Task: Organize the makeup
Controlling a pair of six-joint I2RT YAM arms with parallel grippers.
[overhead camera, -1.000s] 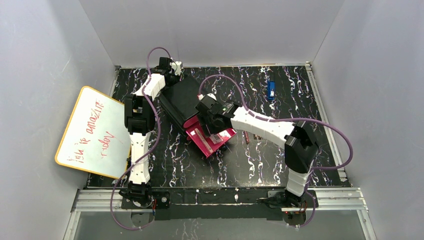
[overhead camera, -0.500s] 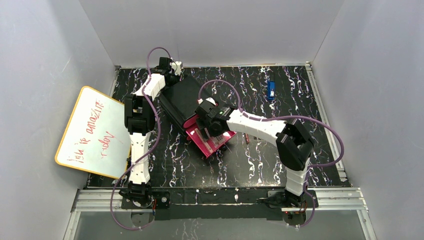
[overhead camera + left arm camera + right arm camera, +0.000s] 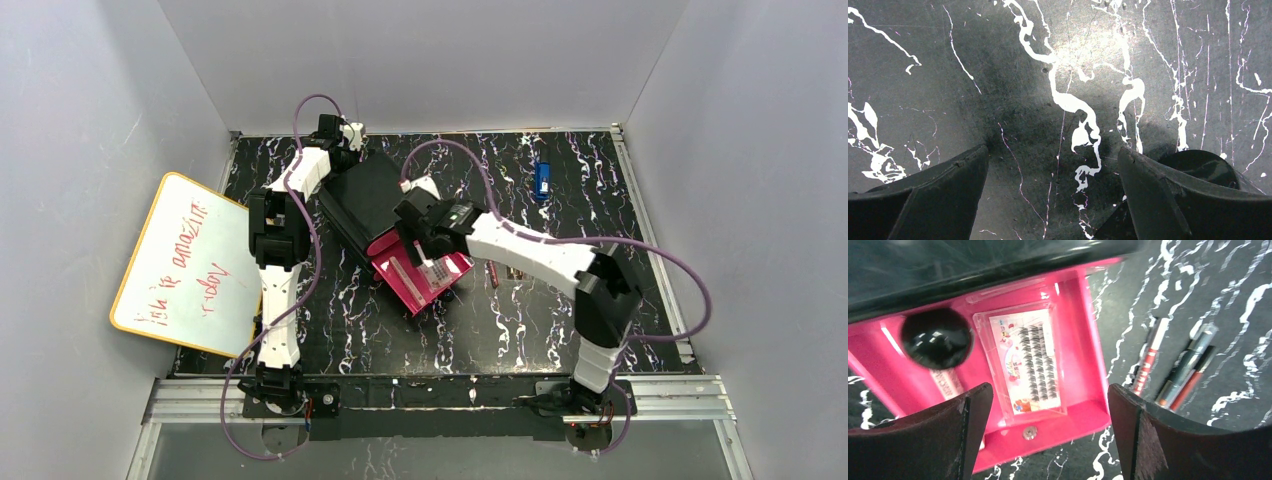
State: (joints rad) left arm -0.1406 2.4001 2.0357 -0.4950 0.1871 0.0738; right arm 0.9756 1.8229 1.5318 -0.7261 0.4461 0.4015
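- Right tool (image 3: 1049,390): its black, wedge-shaped fingers are spread wide with nothing gripped between them, and it hangs over the open drawer.
- Pink drawer (image 3: 1088,355): glossy plastic, pulled out of the black box (image 3: 362,195) near the middle of the desk.
- In the drawer lies a flat, clear lash case (image 3: 1025,360) with rows of dark lashes. Just above the open drawer is a round, shiny black knob (image 3: 937,337).
- On the black, white-veined desk (image 3: 1228,300), just outside the drawer toward the right edge, lie a thin red-and-white stick (image 3: 1149,360) and slim dark sticks (image 3: 1188,365).
- Left tool (image 3: 1053,155): its fingers are wide apart and empty, above the desk's far-left corner.

overhead looks down; right wrist close (sharing pink drawer (image 3: 405,291))
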